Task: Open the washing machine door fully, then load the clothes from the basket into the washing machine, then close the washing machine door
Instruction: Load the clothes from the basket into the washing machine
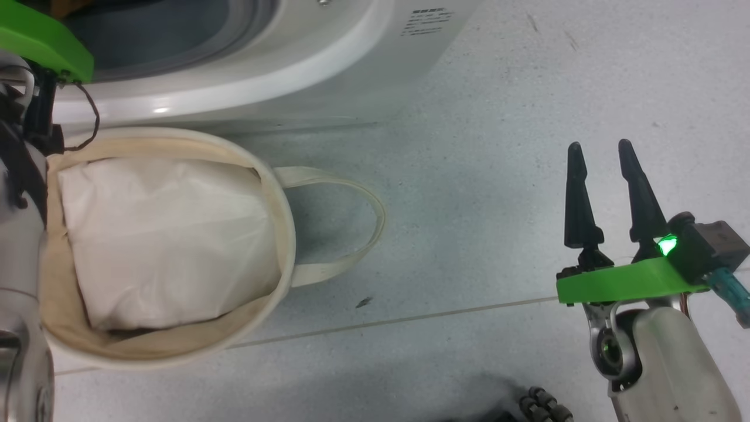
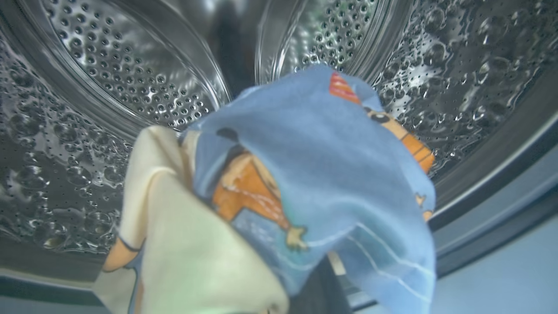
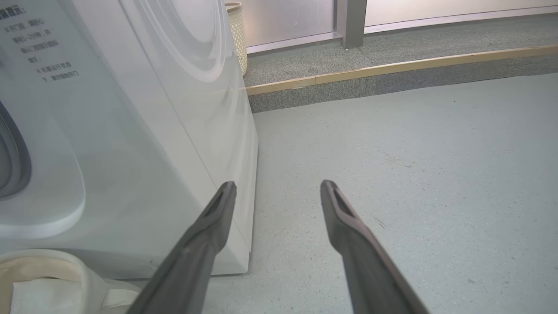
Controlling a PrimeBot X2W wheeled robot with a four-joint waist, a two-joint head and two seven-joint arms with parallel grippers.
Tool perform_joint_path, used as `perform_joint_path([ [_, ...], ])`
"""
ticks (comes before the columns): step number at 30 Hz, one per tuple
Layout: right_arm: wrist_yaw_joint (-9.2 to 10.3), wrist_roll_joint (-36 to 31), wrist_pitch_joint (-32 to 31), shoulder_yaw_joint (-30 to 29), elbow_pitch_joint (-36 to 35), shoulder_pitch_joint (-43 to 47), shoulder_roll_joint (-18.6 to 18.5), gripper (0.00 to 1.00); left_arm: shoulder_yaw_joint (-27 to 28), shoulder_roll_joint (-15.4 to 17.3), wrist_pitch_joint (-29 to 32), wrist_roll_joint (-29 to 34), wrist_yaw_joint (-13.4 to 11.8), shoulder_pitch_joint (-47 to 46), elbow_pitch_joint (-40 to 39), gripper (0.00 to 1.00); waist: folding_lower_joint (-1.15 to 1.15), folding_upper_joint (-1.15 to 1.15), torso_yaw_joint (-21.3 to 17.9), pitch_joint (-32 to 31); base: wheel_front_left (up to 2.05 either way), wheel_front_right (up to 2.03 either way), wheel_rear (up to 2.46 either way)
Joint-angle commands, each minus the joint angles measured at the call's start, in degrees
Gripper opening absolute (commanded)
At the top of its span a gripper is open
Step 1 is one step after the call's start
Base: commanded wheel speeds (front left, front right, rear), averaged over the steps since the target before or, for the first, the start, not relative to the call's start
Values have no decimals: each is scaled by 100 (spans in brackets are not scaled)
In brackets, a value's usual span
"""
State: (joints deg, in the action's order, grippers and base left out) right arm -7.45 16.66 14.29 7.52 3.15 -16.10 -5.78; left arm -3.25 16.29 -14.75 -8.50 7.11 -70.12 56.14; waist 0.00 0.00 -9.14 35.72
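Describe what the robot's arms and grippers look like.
The right gripper has two long, dark, tapered fingers on a green plate, with a dark block showing a green light and a pale silver forearm. The left arm has a green mount too and a thin dark cable.

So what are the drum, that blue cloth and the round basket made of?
The drum looks like polished steel: mirror-bright and punched with small holes. The cloth is a soft, matte blue fabric with a cream lining, and it drapes in folds; the fibre is unclear. The basket seems to be stiff cream canvas, matte, with a flat strap handle.
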Motion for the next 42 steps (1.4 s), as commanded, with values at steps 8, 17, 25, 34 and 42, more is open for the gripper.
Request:
perform_joint_path([
  [8,-3,-27,71,70,-261,179,71,100,107,437,-25,-163,34,-618,-316,0,0,0,-195,222,0,0,0],
  [17,-3,-19,71,44,-388,152,208,100,-201,632,-25,-189,36,-866,35,0,0,0,-398,541,0,0,0],
  [25,-3,-21,71,46,-388,169,264,100,-322,634,525,-384,37,-1154,1235,100,0,0,-492,485,0,0,0],
  [34,-3,-6,71,89,-319,115,276,100,-430,485,1450,-438,-91,-1210,1719,100,0,0,-447,256,0,0,0],
  [42,-3,45,71,129,-179,60,265,100,-377,287,1177,-634,-57,-926,1754,100,0,0,-338,-79,0,0,0],
])
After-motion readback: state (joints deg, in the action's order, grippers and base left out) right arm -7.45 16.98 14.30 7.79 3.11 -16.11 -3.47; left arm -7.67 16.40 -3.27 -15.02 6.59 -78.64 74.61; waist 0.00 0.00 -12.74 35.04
